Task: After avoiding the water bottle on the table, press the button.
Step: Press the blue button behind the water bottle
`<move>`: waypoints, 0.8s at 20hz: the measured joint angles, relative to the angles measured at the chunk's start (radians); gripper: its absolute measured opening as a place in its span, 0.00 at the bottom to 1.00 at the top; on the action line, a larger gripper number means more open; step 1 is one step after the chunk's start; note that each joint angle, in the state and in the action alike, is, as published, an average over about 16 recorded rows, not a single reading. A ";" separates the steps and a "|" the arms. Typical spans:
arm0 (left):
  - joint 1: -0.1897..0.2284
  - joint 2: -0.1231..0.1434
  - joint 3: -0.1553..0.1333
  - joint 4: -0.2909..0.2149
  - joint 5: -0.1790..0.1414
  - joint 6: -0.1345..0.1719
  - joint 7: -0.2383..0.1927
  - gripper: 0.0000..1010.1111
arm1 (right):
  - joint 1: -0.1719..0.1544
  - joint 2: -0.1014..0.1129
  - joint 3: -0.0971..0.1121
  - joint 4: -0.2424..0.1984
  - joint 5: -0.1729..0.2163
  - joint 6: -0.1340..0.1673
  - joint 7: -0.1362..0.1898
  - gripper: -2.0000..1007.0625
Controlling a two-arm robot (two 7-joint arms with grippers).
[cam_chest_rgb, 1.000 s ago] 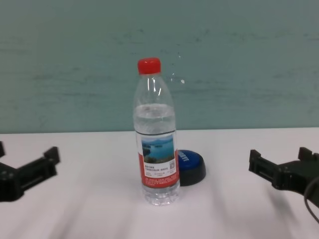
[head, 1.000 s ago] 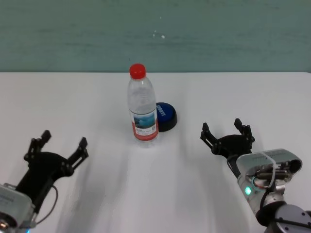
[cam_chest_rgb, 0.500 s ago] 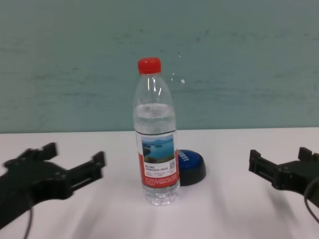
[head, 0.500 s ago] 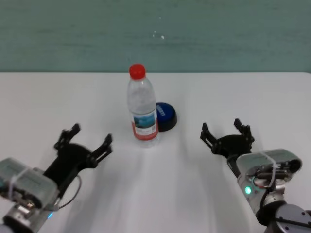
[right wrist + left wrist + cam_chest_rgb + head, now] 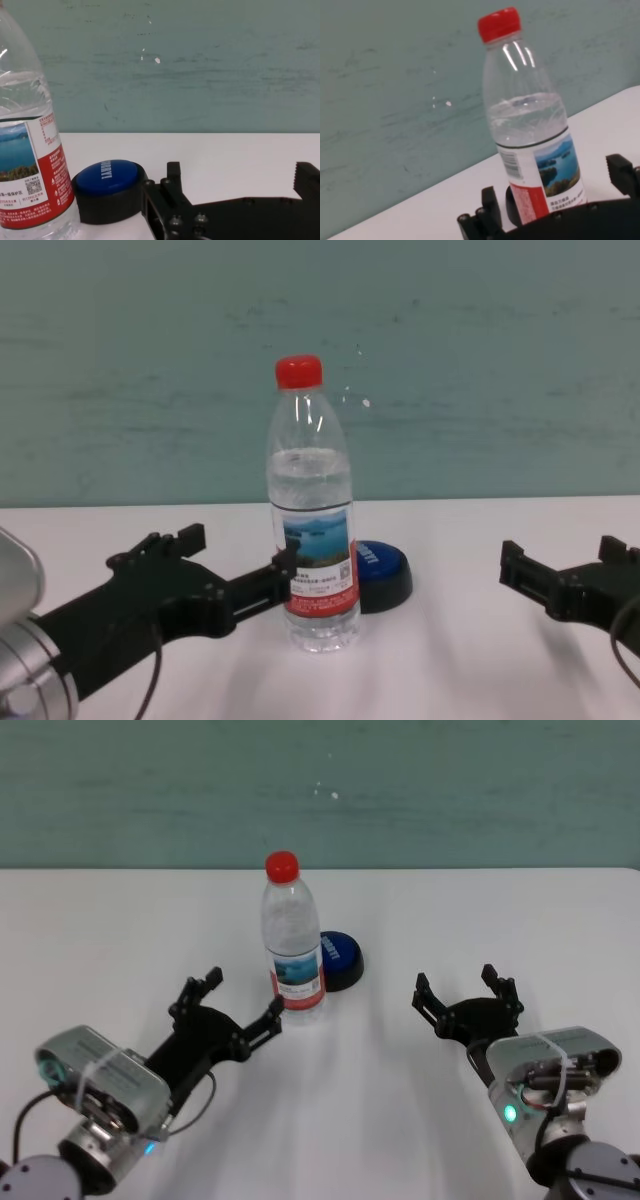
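The water bottle (image 5: 293, 935), clear with a red cap, stands upright on the white table (image 5: 500, 910). The blue button (image 5: 340, 958) sits just behind it to the right, partly hidden by it. My left gripper (image 5: 240, 998) is open, well above the table to the bottle's near left, and one fingertip (image 5: 275, 1010) is very close to the bottle's label. In the left wrist view the bottle (image 5: 530, 125) rises just beyond the spread fingers. My right gripper (image 5: 462, 992) is open to the button's right and nearer to me. The right wrist view shows the button (image 5: 107, 190) and the bottle (image 5: 25, 150).
A teal wall (image 5: 450, 790) runs along the table's far edge. In the chest view the bottle (image 5: 312, 540) stands in the middle with the button (image 5: 380, 575) behind it, the left gripper (image 5: 235, 555) beside it and the right gripper (image 5: 565, 560) far off.
My left arm has swept forward and to the right, from the table's near left up to near the bottle's label. The right arm, bottle and button have not moved.
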 joint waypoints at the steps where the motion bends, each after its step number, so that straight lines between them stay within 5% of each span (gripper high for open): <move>1: -0.006 -0.001 0.006 0.006 0.002 0.001 0.000 0.99 | 0.000 0.000 0.000 0.000 0.000 0.000 0.000 1.00; 16: -0.032 -0.006 0.028 0.037 0.012 0.011 0.013 0.99 | 0.000 0.000 0.000 0.000 0.000 0.000 0.000 1.00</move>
